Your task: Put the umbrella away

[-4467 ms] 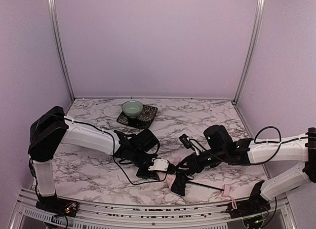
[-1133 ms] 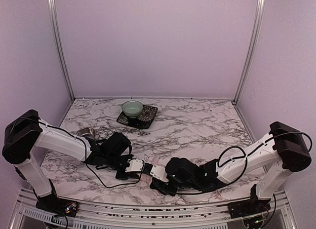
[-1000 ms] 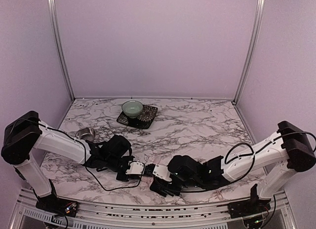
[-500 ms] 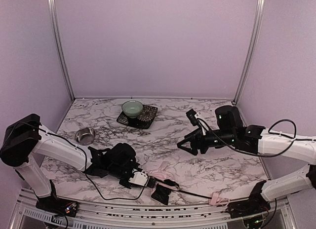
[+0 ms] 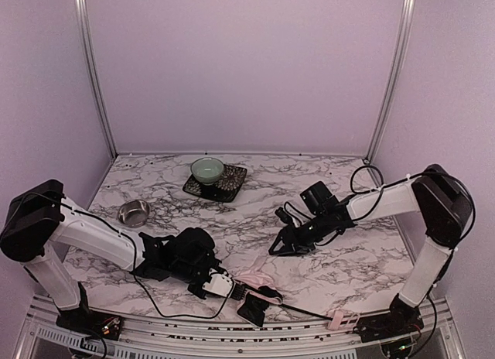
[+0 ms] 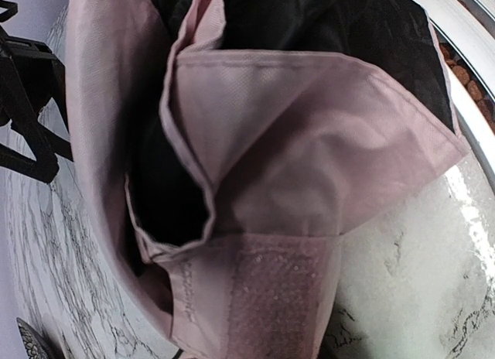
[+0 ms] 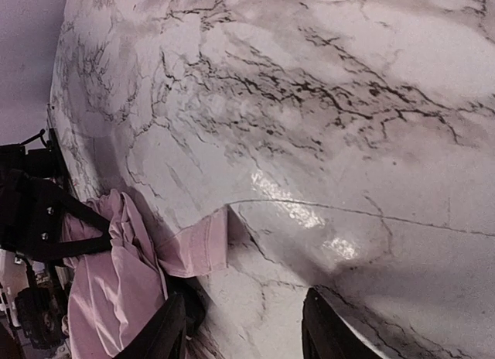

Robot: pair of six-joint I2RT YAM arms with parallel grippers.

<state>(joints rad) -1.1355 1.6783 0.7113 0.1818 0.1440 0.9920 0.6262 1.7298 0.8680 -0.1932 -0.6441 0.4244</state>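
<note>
The umbrella (image 5: 251, 280) lies near the table's front edge, a crumpled bundle of pale pink fabric with black lining. Its thin black shaft (image 5: 305, 311) runs right to the small pink handle (image 5: 341, 321) at the front rail. My left gripper (image 5: 221, 285) is at the left end of the bundle and is shut on the fabric. In the left wrist view the pink fabric (image 6: 309, 135) and its velcro strap (image 6: 278, 297) fill the frame and hide the fingers. My right gripper (image 5: 280, 247) is open and empty, low over the marble behind the umbrella. The right wrist view shows the gripper (image 7: 244, 336) and the umbrella (image 7: 116, 274).
A pale green bowl (image 5: 207, 170) sits on a dark coaster (image 5: 228, 187) at the back of the table. A small metal bowl (image 5: 134, 213) stands at the left. The front rail (image 5: 232, 328) runs just below the umbrella. Purple walls enclose the marble table (image 5: 340, 258).
A second ago my right gripper was down at the umbrella beside the left gripper. It has let go and pulled back to the right. The shaft and handle now lie stretched out to the right.
</note>
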